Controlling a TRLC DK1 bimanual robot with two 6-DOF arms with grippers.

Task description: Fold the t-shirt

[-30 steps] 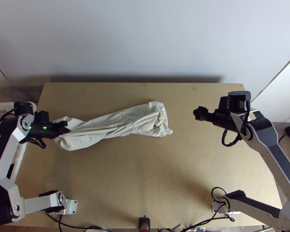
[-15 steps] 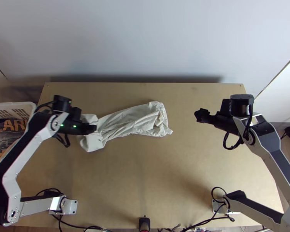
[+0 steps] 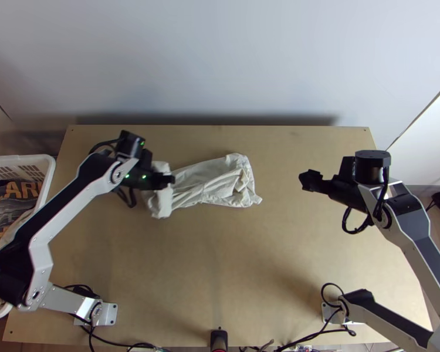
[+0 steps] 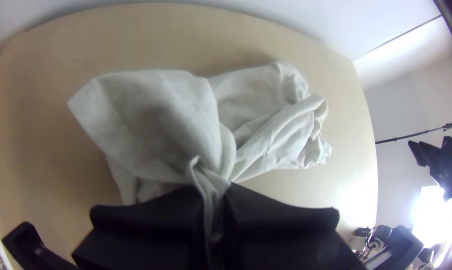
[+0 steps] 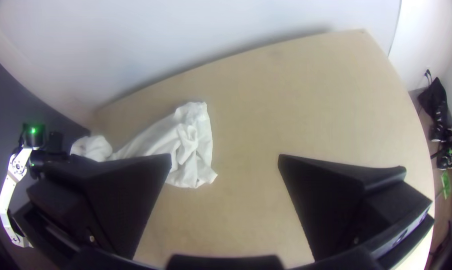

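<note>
The white t-shirt (image 3: 217, 183) lies bunched lengthwise near the middle of the table, its left part lifted and doubled over toward the right. At that part, my left gripper (image 3: 168, 179) holds the cloth. In the left wrist view, my left gripper (image 4: 214, 200) is shut on a pinched fold of the t-shirt (image 4: 160, 120), with loose cloth billowing beyond the fingers. Over the table's right side, apart from the cloth, is my right gripper (image 3: 307, 180). The right wrist view has my right gripper (image 5: 224, 162) wide open with bare table between its fingers, and the t-shirt (image 5: 185, 145) farther off.
A white basket (image 3: 48, 176) with dark printed clothing (image 3: 12, 202) stands at the table's left edge. Bare wooden table (image 3: 232, 264) lies in front of the cloth and around the right gripper. Cables (image 3: 314, 335) run along the near edge.
My left gripper has travelled right, carrying the shirt's left end over toward the middle. The right gripper has shifted slightly right and nearer the table's front edge. The cloth's right end has stayed put.
</note>
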